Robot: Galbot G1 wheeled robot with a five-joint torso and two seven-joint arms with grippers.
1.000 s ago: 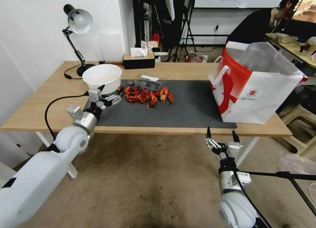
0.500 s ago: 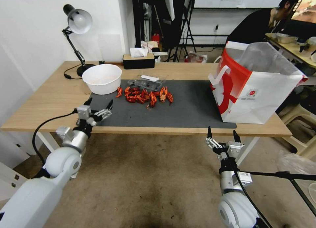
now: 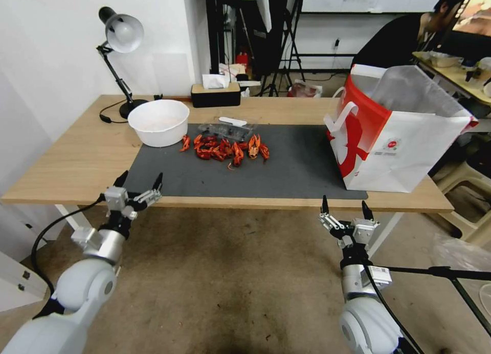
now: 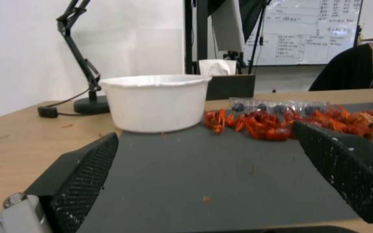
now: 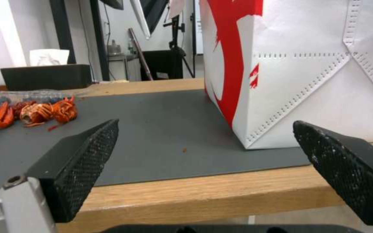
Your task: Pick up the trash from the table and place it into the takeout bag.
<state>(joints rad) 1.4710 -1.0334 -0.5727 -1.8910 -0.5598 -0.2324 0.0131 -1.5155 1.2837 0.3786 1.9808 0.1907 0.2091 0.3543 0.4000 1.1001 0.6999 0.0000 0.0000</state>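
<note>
Light-wood worktop (image 3: 76, 154) bearing a dark grey mat (image 3: 286, 170); far left a lamp (image 3: 120, 42), far centre a tissue box (image 3: 215, 94), right a takeout bag (image 3: 399, 134).

On the table (image 3: 76, 154), a mat (image 3: 286, 172); at its far left corner a bowl (image 3: 158, 122), right of that the leftovers (image 3: 225, 148), at the right end the takeout bag (image 3: 396, 131).
</note>
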